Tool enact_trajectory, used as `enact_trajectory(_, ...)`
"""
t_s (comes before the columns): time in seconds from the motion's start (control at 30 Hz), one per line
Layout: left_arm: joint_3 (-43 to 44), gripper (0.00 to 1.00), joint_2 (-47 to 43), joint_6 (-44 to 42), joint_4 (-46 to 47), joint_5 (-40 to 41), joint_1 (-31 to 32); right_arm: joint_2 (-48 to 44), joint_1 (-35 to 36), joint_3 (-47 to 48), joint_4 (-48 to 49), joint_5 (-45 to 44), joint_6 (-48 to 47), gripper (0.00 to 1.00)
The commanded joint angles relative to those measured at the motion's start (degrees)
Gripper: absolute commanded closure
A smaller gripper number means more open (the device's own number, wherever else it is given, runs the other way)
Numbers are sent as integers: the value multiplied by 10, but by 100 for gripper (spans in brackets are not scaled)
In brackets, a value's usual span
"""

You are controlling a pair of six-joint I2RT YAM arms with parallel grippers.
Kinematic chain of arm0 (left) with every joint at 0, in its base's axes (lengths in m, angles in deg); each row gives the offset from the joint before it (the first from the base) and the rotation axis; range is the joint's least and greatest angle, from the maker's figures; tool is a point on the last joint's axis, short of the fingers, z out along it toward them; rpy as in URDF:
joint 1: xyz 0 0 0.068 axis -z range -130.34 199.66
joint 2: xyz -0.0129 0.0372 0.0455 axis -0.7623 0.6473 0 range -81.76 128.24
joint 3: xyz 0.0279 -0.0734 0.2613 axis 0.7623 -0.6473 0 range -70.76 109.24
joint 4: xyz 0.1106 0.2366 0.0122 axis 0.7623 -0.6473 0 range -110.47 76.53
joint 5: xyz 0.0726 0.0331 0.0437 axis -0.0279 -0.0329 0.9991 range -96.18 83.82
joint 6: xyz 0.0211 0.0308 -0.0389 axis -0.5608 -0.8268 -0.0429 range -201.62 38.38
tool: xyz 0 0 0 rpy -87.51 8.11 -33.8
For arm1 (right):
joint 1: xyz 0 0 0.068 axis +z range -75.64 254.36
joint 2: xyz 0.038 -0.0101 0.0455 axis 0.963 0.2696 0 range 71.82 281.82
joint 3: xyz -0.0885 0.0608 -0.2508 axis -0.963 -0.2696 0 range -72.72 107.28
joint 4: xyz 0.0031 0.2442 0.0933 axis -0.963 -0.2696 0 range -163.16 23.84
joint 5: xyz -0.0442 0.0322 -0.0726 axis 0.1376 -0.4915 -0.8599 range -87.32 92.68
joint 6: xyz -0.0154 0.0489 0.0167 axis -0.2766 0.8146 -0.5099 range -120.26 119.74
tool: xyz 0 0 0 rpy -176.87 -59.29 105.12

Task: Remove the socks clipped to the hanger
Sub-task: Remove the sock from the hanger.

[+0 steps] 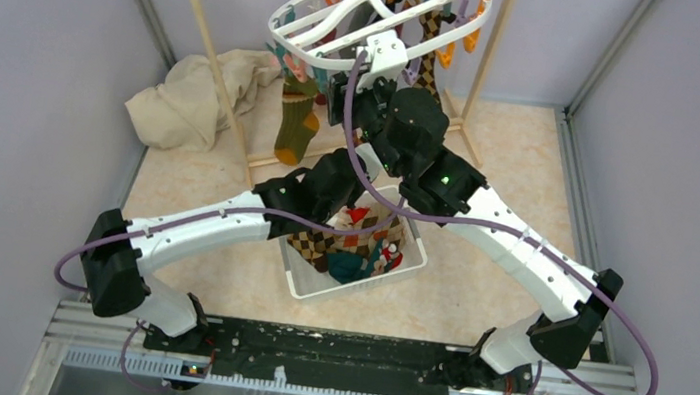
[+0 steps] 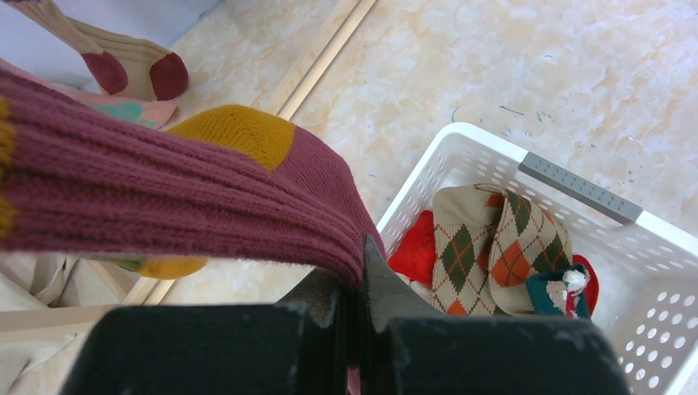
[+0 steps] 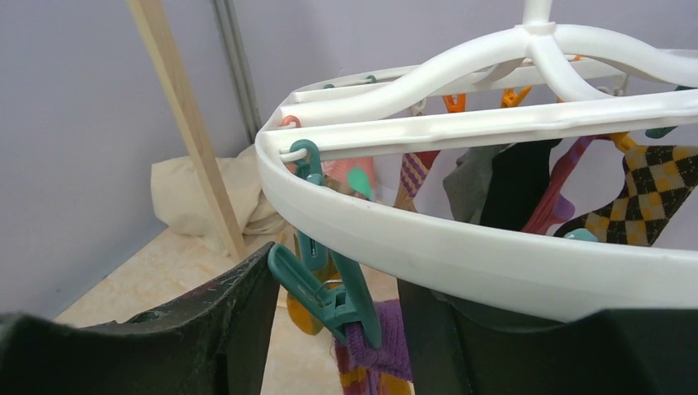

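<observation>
Left wrist: left gripper [image 2: 355, 288] pinched on maroon sock [image 2: 165, 197]; right wrist: right gripper [image 3: 337, 329] jaws apart, straddling teal peg [image 3: 325, 292] under hanger [image 3: 461, 251].

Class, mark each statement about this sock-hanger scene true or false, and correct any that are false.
1. The left hand is shut on a maroon sock. True.
2. The white basket is empty. False: argyle socks lie in it.
3. The right hand is open, with a teal peg between its fingers. True.
4. The hanger holds no socks. False: several hang from its pegs, including a purple sock in the teal peg.
</observation>
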Motion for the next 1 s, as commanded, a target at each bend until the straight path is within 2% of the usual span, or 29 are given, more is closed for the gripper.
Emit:
enact_trajectory(0.0,21,100,7,-7,-5,1,5,-10,6,16,37,13,4,48)
enact_trajectory(0.5,23,100,10,-8,-4,0,6,-4,6,19,53,22,4,66)
enact_trajectory(0.97,13,100,0,-4,-7,5,8,-14,6,-1,52,14,6,98)
